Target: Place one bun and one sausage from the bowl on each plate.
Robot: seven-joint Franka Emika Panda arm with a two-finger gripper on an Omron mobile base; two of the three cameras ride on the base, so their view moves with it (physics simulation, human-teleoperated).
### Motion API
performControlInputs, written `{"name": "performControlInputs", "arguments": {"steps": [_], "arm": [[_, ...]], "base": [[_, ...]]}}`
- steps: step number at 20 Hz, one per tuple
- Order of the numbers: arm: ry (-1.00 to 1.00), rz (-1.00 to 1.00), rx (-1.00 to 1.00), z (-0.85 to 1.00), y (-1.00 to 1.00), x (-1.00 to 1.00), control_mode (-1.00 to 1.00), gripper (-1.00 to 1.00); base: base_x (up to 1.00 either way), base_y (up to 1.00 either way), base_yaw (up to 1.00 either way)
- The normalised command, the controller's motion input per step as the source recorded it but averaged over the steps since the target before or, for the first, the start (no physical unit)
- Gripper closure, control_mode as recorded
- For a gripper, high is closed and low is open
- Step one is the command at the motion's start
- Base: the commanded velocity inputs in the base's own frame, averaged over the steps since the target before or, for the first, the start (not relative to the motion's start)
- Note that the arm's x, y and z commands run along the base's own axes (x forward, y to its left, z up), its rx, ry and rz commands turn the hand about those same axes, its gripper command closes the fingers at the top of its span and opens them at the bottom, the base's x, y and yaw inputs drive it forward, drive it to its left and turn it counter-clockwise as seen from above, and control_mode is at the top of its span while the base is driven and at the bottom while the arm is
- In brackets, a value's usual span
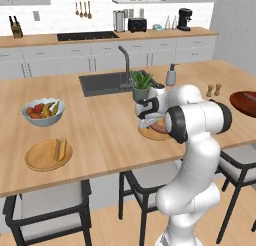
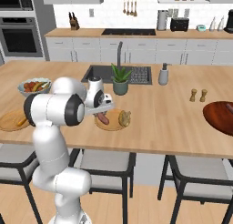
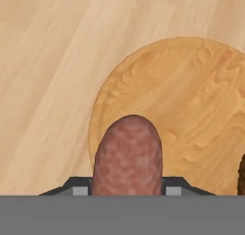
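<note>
— Sausage (image 3: 128,155) is sitting right between the gripper (image 2: 101,113) jaws, which are closing on it; its long axis is pointing away from the hand.

— And where is it hanging?

— Over the left side of the middle plate (image 2: 113,124), whose bun (image 2: 124,118) is lying beside it on the right. I'm guessing it is going straight down.

— The bowl (image 2: 219,116)?

— Sitting far left. The left plate (image 1: 36,159) is already holding food.
</note>
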Motion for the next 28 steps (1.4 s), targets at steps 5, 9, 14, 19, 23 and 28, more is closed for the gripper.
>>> {"name": "performControlInputs", "arguments": {"steps": [5,9,14,19,23,28], "arm": [[0.00,0.00,0.00,-0.06,-0.05,0.30,-1.00,1.00],[0.00,0.00,0.00,-0.13,-0.03,0.46,-1.00,1.00],[-0.01,0.00,0.00,-0.20,-0.13,0.28,-1.00,1.00],[0.00,0.00,0.00,-0.32,-0.13,0.04,-1.00,1.00],[0.00,0.00,0.00,-0.03,-0.01,0.02,-1.00,-1.00],[0.00,0.00,0.00,0.00,0.00,0.09,-1.00,-1.00]], "base": [[0.00,0.00,0.00],[0.00,0.00,0.00],[0.00,0.00,0.00],[0.00,0.00,0.00],[0.00,0.00,0.00],[0.00,0.00,0.00]]}}
